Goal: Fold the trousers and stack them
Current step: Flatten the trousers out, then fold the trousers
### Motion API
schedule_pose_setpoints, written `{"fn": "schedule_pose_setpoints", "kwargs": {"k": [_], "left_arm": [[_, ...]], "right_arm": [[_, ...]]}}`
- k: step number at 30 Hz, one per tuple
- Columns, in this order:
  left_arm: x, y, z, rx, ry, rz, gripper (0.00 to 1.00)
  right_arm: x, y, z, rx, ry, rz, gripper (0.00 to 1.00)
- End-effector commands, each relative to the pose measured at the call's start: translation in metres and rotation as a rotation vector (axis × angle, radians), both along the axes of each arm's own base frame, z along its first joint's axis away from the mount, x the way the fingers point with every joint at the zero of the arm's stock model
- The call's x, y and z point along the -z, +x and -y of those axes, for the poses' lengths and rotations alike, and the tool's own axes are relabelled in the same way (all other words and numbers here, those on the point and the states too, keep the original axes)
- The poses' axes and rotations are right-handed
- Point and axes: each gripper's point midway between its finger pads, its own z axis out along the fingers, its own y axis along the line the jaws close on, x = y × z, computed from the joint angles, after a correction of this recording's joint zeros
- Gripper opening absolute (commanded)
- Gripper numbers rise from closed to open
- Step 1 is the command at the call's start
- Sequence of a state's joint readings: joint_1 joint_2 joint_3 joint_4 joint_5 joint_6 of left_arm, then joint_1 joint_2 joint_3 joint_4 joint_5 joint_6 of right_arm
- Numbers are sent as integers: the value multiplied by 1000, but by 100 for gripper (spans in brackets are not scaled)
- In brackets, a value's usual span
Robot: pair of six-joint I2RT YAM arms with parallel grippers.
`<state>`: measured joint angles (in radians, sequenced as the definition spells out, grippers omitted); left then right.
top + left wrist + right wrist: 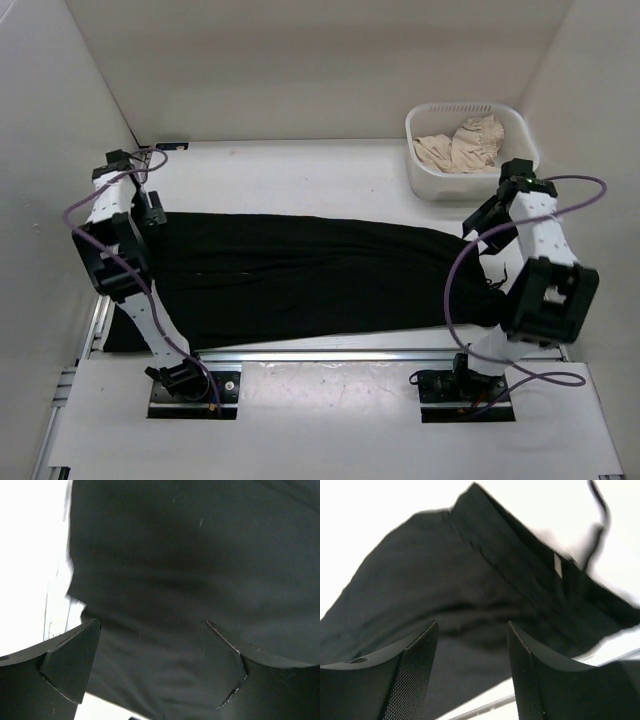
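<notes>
A: Across the middle of the counter [300,170], left to right: one pair of black trousers [320,275], spread flat and long.

B: Anything else to count?

A: One white basket [432,178] at the far right, holding one beige garment [462,145]. Two arms, two claws.

B: And the poses?

A: Left claw [150,625] bent down over the left end of the trousers, fingers spread, nothing gripped. Right claw [472,627] angled down over the right end, by the waistband, likewise released and empty. Contact with the cloth: impossible to tell.
</notes>
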<state>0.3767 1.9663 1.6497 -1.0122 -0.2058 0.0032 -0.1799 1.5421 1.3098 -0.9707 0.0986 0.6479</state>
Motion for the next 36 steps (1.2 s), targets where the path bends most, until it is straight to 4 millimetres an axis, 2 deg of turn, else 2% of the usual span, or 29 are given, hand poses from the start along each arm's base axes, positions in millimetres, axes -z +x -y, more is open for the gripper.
{"fn": "schedule_pose_setpoints", "kwargs": {"k": [1,2,3,5,6,7,9,10,11,12,13,15,16,17,18,19,20,22,23,25,27,33,35,36], "left_arm": [[8,20,-23,-26,92,-20,93],[25,17,-26,-29,94,-69,91],[29,14,-30,-37,118,-94,91],[47,1,-21,-23,96,-154,90],[51,0,-21,-23,95,-157,90],[52,1,-19,-20,83,-152,90],[43,10,-18,-16,74,-111,90],[37,17,-18,-14,68,-89,92],[19,36,-21,-10,72,-16,93],[7,46,-25,-12,86,22,93],[-18,67,-28,-5,90,112,94],[-31,86,-27,11,71,179,97],[-30,95,-25,20,53,196,100],[-37,109,-23,36,33,244,100],[-35,115,-18,51,19,251,100],[-30,120,-20,51,18,249,100],[-10,124,-19,55,-5,223,100],[3,131,-24,49,3,208,100],[26,131,-26,43,-1,168,100],[40,132,-30,36,10,142,100],[60,129,-31,32,3,102,100],[96,127,-28,35,-26,57,100],[105,125,-23,41,-54,46,100],[108,122,-22,41,-59,35,94]], "right_arm": [[8,45,-1,7,32,67,62],[21,57,0,33,45,47,62],[28,65,1,45,49,44,62],[47,84,4,59,41,21,62],[53,89,6,74,34,8,62],[71,93,8,89,33,-26,65],[79,104,11,112,11,-35,70],[95,103,11,112,15,-74,70],[101,104,13,128,5,-87,71],[107,105,13,128,5,-97,71],[120,100,13,127,9,-140,69],[133,90,11,127,13,-183,59],[137,85,10,127,15,-198,39],[140,81,10,127,16,-210,30],[145,75,12,136,18,-223,21],[145,75,12,136,18,-223,13],[148,71,12,127,18,-234,0],[142,74,25,141,-8,-217,0],[140,73,27,121,-21,-225,0],[125,75,38,119,-57,-210,0],[108,88,47,90,-99,-166,0],[67,105,54,36,-138,-87,0],[62,105,55,23,-144,-77,0],[57,105,55,11,-150,-68,0]]}}
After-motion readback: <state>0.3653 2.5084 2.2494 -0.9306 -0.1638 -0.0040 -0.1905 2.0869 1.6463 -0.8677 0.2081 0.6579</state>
